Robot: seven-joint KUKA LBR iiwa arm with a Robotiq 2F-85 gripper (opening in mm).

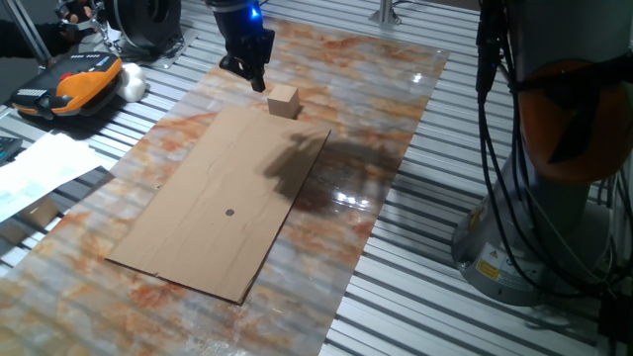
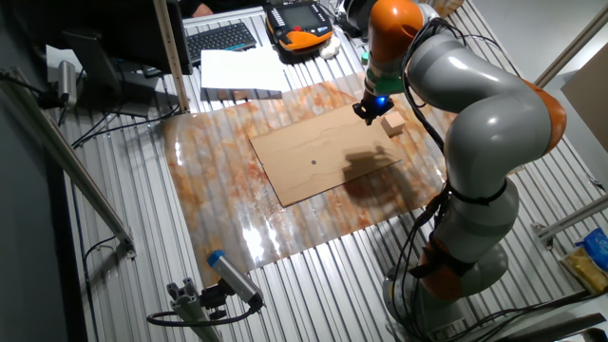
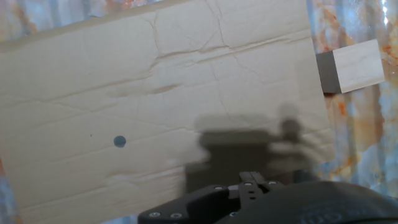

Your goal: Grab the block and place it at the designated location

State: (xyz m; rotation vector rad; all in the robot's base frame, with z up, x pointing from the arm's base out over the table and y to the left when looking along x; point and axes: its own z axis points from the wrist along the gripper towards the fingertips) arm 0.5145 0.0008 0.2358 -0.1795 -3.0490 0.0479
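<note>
The block (image 1: pixel 283 100) is a small light-tan wooden cube that stands on the marbled tabletop just past the far edge of the cardboard sheet (image 1: pixel 198 227). It also shows in the other fixed view (image 2: pixel 393 124) and at the right edge of the hand view (image 3: pixel 354 65). The designated location (image 1: pixel 229 212) is a tiny dark dot on the cardboard, also seen in the other fixed view (image 2: pixel 314 161) and the hand view (image 3: pixel 119 142). My gripper (image 1: pixel 254 77) hangs above the table just left of the block, apart from it, with its fingers shut and empty. It also shows in the other fixed view (image 2: pixel 369 112).
An orange-and-black pendant (image 1: pixel 77 83) and white papers (image 1: pixel 40 168) lie off the table's left side. The robot's base (image 1: pixel 554 148) and cables stand at the right. A keyboard (image 2: pixel 220 38) and a monitor stand are at the back.
</note>
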